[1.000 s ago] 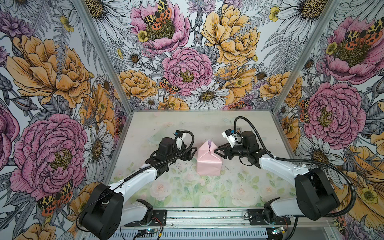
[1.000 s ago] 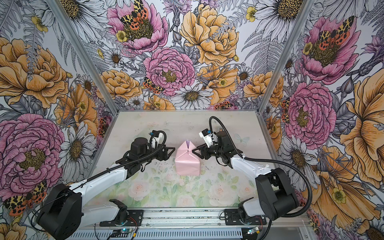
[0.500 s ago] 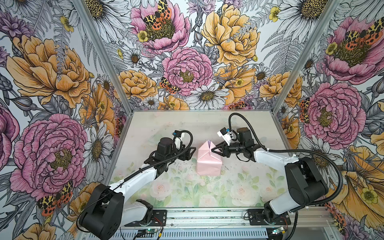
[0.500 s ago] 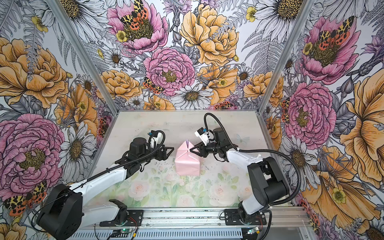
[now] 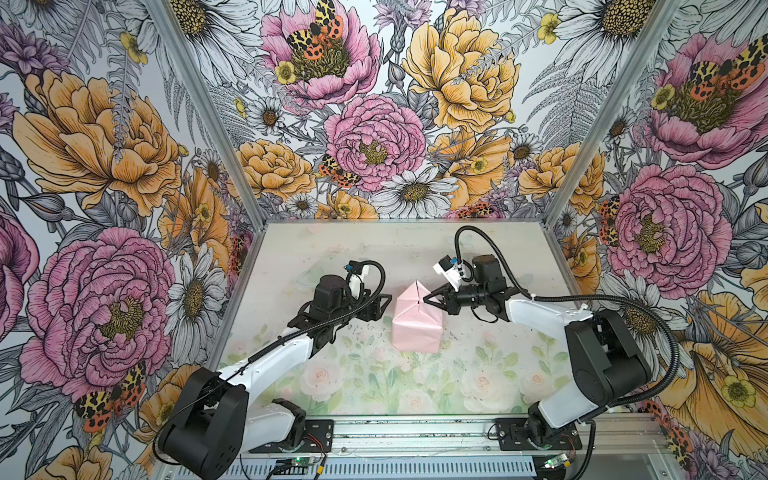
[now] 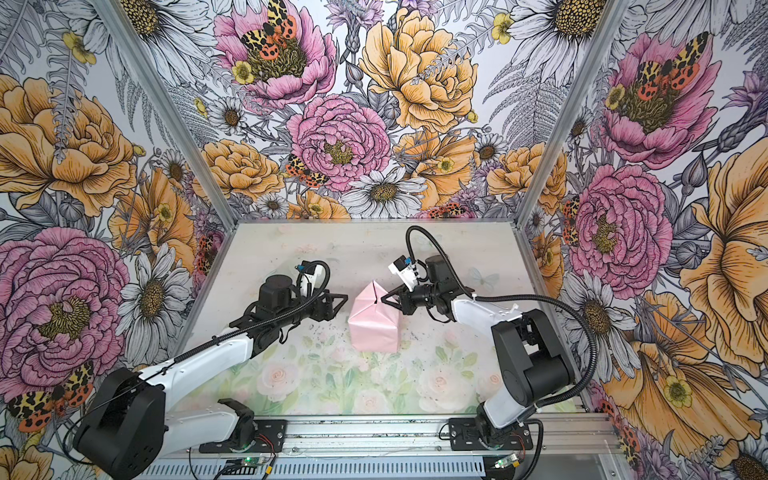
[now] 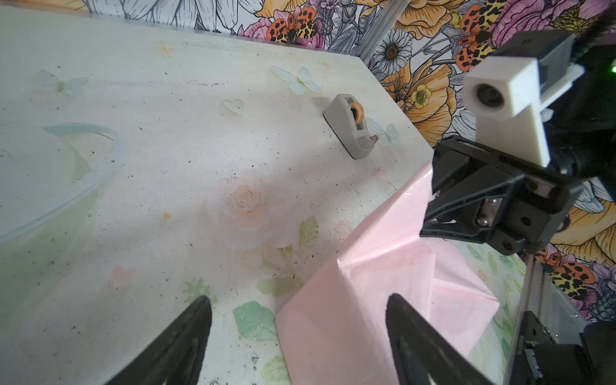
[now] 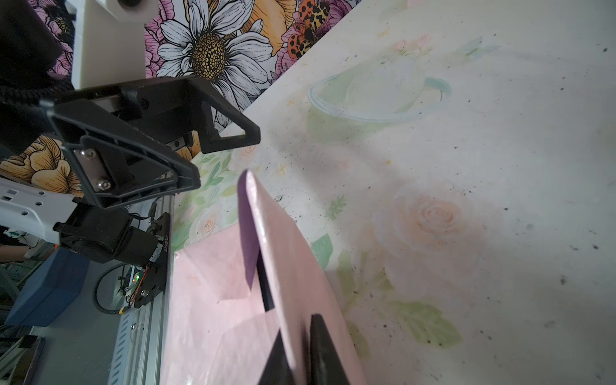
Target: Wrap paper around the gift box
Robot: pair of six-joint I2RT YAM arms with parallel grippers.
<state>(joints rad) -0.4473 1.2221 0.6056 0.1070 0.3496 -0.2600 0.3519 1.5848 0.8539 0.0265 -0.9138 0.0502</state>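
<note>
Flowered walls (image 5: 374, 124) close in a pale, rose-printed surface (image 5: 374, 249), and your parcel sits at its middle. The paper (image 5: 417, 328), pink face out, is folded round the gift box (image 8: 265, 283), which I judge shows only as a dark sliver inside the open far end.

Your right tool (image 5: 426, 298) is pinching the pointed end flap (image 8: 283, 250) at that far end. One finger lies on each side of the sheet, and the flap stands upright with its lilac inner face showing. Holding it by the tip probably keeps the crease taut so you can lay it down over the box.

Your left tool (image 5: 384, 306) is spread and holds nothing. It waits just left of the parcel's far corner, near the paper, and I cannot tell whether it touches. That spot looks well placed to press the flap flat.

The tape dispenser (image 7: 350, 130) shows only in the left wrist view, by the right edge of the surface beyond the parcel. I cannot find it in either top view, so the right arm probably covers it. You cannot tell from here whether any seam is taped, and the parcel's underside is hidden.
</note>
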